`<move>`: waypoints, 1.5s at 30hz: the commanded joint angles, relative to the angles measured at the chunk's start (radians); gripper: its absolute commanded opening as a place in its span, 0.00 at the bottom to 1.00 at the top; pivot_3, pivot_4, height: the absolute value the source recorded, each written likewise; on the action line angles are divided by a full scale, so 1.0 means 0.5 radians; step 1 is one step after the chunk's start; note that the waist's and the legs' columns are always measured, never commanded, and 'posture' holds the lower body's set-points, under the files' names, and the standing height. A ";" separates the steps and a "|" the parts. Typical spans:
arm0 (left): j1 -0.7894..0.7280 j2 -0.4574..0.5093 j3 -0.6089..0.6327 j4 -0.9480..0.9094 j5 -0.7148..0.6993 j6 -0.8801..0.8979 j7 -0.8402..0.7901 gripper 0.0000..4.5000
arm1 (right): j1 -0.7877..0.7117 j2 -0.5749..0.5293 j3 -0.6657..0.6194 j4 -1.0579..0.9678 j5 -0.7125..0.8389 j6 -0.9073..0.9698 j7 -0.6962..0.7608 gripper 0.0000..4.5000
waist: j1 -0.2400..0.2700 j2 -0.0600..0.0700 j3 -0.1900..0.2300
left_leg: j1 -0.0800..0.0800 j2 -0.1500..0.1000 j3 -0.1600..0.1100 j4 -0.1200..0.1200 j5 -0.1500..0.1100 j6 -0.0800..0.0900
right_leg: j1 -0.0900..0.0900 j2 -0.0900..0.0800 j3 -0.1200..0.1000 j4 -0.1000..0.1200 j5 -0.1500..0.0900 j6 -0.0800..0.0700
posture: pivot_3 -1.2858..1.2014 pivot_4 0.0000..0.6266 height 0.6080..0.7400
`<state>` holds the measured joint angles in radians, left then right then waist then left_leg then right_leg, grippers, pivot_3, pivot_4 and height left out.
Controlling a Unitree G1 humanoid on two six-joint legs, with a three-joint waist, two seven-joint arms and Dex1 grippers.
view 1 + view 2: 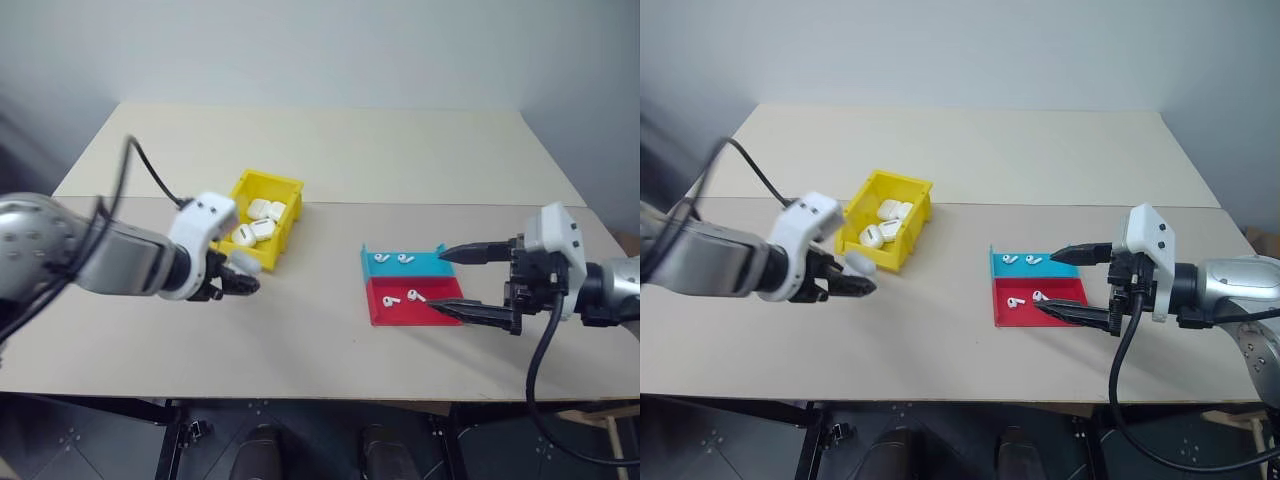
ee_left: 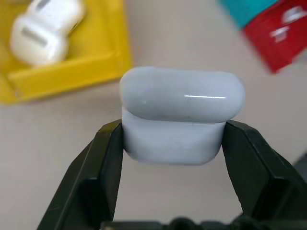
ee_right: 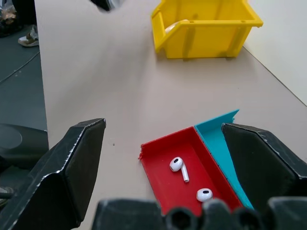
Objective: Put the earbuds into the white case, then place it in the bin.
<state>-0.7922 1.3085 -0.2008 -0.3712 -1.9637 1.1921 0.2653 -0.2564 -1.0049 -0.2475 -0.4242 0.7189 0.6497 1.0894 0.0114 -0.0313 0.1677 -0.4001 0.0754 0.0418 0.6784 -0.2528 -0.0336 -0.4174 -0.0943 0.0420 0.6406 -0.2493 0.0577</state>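
Silver-grey forearms end in white wrist housings, each with two black wedge-shaped fingers (image 1: 470, 313); black cables loop from both arms.

Left arm reaches in from the left, wrist bent downward, its left gripper (image 2: 172, 139) clamped from both sides on the white case (image 2: 180, 112), lid closed. Right arm extends from the right, roughly level; right gripper (image 1: 463, 282) stands with jaws spread wide and nothing between them.

no readable text, no labels, no brand marks, no numbers on anything in view
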 commanded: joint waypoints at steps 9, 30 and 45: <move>0.580 -0.506 0.797 -0.284 1.209 -0.834 -1.589 0.63 | -0.220 0.016 0.051 0.109 -0.099 -0.164 0.036 1.00 | 0.004 0.000 0.000 | 0.001 0.000 0.001 0.000 0.000 0.000 | 0.001 0.001 0.000 -0.002 0.000 -0.001 | 0.52 0.24 1.00; 0.442 -1.362 0.439 0.296 2.049 -1.528 -3.155 0.63 | -0.786 -0.276 0.747 0.046 -0.376 0.569 -0.024 0.72 | -0.007 0.001 -0.001 | -0.010 0.001 -0.001 0.004 -0.001 0.003 | -0.007 0.002 -0.001 0.000 0.001 0.000 | 0.52 0.24 1.00; 0.499 -1.575 0.382 0.198 2.258 -1.592 -3.102 0.63 | -1.174 -0.076 1.527 0.331 -0.964 0.792 -0.024 0.48 | -0.030 0.002 -0.001 | -0.011 0.001 -0.001 0.005 -0.001 0.003 | -0.009 0.002 0.000 0.001 0.001 0.000 | 0.52 0.24 1.00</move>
<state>-0.5457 0.5219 -0.0201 -0.2313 -0.8411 0.4145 -1.2948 -0.8185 -1.0410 0.5098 -0.2641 0.2653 1.0273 1.0782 -0.0038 -0.0305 0.1672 -0.4058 0.0761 0.0408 0.6809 -0.2535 -0.0321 -0.4219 -0.0931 0.0415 0.6412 -0.2488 0.0579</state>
